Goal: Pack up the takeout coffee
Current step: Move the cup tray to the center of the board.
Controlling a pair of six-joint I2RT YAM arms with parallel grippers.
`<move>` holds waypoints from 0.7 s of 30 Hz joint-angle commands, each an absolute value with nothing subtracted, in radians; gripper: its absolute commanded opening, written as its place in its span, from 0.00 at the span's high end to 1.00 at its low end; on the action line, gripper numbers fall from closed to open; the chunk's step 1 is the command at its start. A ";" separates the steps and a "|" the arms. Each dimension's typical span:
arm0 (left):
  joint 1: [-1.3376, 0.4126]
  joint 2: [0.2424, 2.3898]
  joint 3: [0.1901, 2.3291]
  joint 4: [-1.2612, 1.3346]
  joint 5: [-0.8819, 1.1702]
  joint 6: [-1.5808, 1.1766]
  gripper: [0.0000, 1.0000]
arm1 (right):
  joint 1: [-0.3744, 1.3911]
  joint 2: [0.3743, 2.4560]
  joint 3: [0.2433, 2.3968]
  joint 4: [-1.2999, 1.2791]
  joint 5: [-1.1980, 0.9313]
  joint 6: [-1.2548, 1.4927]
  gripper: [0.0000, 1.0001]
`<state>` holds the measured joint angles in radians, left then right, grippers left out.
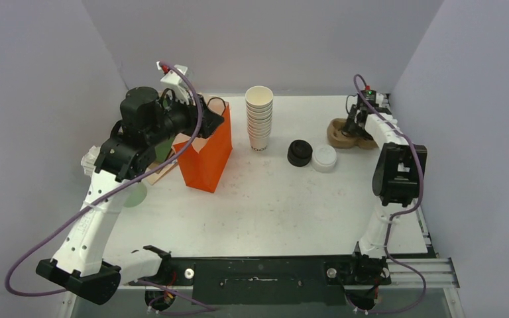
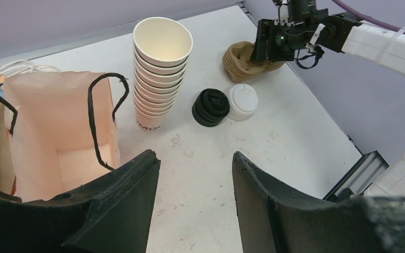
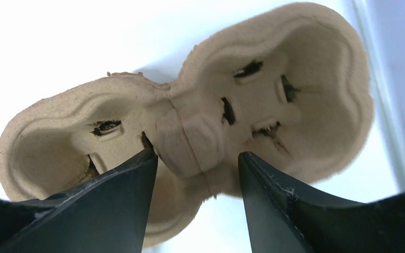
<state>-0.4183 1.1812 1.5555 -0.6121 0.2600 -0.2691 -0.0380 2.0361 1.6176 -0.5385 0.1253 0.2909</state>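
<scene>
Left gripper, jaws apart, by orange bag — green shape well apart

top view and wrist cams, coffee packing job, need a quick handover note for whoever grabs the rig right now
Left gripper: open, empty, beside the orange bag.
Right gripper: open, over the middle of the pulp cup carrier, far right, not closed on it.
Mid-table: stack of lidless cups, black lids, white lid.
No capped coffee clearly in view; a green shape by the left arm cannot be identified.
Done: nothing visibly packed.
Left: all the packing.
</scene>
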 commanded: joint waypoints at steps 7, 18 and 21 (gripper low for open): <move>-0.668 1.203 1.492 -0.483 0.189 -0.306 0.49 | -0.087 1.641 1.244 -0.492 0.463 0.569 0.47; -1.030 1.342 1.371 -0.282 0.076 -0.367 0.49 | -0.097 1.340 1.026 -0.508 0.390 0.572 0.45; -1.065 1.380 1.305 -0.151 0.066 -0.399 0.49 | -0.106 1.293 1.029 -0.461 0.289 0.543 0.43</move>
<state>-1.0252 1.3464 1.3605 -0.3759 0.1047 -0.3447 -0.0975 1.3701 1.0203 -0.5247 0.3794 0.5716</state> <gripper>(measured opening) 0.506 0.567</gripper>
